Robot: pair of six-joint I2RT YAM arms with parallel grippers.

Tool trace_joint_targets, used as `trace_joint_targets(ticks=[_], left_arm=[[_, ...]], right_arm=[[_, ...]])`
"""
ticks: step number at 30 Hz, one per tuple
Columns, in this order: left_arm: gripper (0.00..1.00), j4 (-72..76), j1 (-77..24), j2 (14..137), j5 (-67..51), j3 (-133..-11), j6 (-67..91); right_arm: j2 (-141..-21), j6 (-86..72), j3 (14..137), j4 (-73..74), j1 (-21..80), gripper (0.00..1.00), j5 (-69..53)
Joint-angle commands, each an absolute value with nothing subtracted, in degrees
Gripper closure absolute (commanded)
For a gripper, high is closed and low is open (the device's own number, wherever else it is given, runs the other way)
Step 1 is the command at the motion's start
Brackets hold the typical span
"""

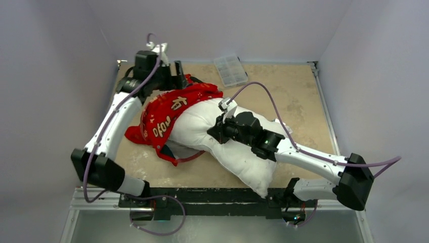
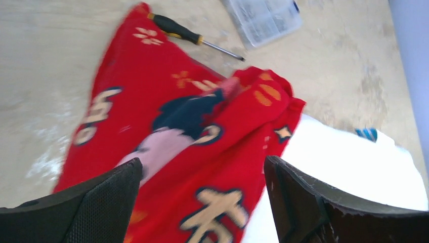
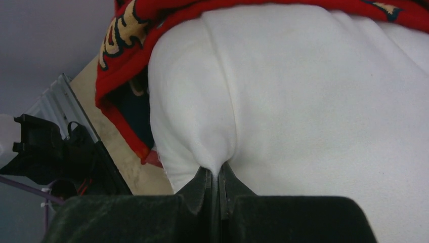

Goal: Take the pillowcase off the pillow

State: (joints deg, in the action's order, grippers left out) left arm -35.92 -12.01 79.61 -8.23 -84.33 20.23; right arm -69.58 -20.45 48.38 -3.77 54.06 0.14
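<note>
Red pillowcase (image 2: pixel 152 76) under left gripper (image 2: pixel 202 164), released wide; right gripper (image 3: pixel 218 174) clenched, pinching white pillow (image 3: pixel 313 101) fabric.

You have a bright red pillowcase (image 1: pixel 172 114), printed with cream-gold characters outlined in dark navy, small pale flowers, and a cartoon figure with navy hair and a pink face. The pillow (image 1: pixel 243 162) is plain white, with a small blue tag (image 2: pixel 365 133) at 3 o'clock in the left wrist view. At 12 o'clock there, the screwdriver (image 2: pixel 177 29) has a black handle with a yellow band. The table (image 1: pixel 288 96) is mottled tan and the box (image 1: pixel 230 70) is clear.
</note>
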Motion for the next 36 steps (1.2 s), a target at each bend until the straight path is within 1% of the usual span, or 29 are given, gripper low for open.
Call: trace_joint_targets(ticks=[1, 8, 11, 14, 15, 16, 18, 20, 23, 24, 25, 28, 36], left_arm=[[0.11, -39.0, -20.9, 89.2, -5.4, -92.8, 16.0], [0.1, -41.4, -29.4, 103.7, 4.6, -103.3, 12.1], [0.1, -44.3, -32.2, 110.0, 14.0, -107.3, 10.8], [0.15, -46.8, -32.5, 115.5, 26.1, -109.9, 12.0], [0.19, -47.1, -32.5, 116.5, 29.4, -110.1, 12.3], [0.26, -47.3, -32.5, 117.1, 32.3, -110.1, 12.5], [0.45, -47.3, -32.4, 117.8, 36.6, -110.1, 12.7], [0.61, -47.3, -32.4, 118.0, 39.7, -110.0, 12.5], [0.89, -47.3, -31.1, 117.7, 44.4, -110.0, 12.2], [0.96, -47.2, -30.3, 117.4, 45.8, -110.0, 12.3], [1.0, -47.2, -29.3, 116.9, 47.2, -109.9, 12.4], [1.0, -46.4, -24.9, 114.3, 49.6, -109.6, 12.3], [1.0, -44.4, -10.5, 107.0, 51.2, -110.6, 13.1]], right_arm=[[-70.3, -19.7, 48.4, -10.7, 54.7, 1.0, -1.6], [-72.7, -19.9, 48.4, -10.7, 56.3, 1.0, -0.2], [-73.0, -20.2, 48.6, -10.4, 57.2, 1.0, 1.1], [-72.8, -20.5, 48.7, -10.2, 57.8, 1.0, 2.1], [-72.7, -20.7, 48.7, -10.1, 57.9, 1.0, 2.6], [-72.4, -20.9, 48.7, -10.0, 58.0, 1.0, 3.1], [-71.7, -21.5, 48.7, -9.6, 58.0, 1.0, 4.2], [-70.5, -21.9, 48.7, -9.3, 58.0, 1.0, 5.2], [-68.7, -22.8, 48.8, -9.0, 58.0, 1.0, 7.0], [-68.0, -23.9, 48.8, -8.4, 58.0, 1.0, 7.2], [-67.4, -24.6, 48.9, -7.9, 58.0, 1.0, 7.5], [-65.2, -25.3, 48.7, -7.0, 58.0, 1.0, 8.5], [-62.8, -26.6, 48.2, -7.1, 58.0, 1.0, 8.9]])
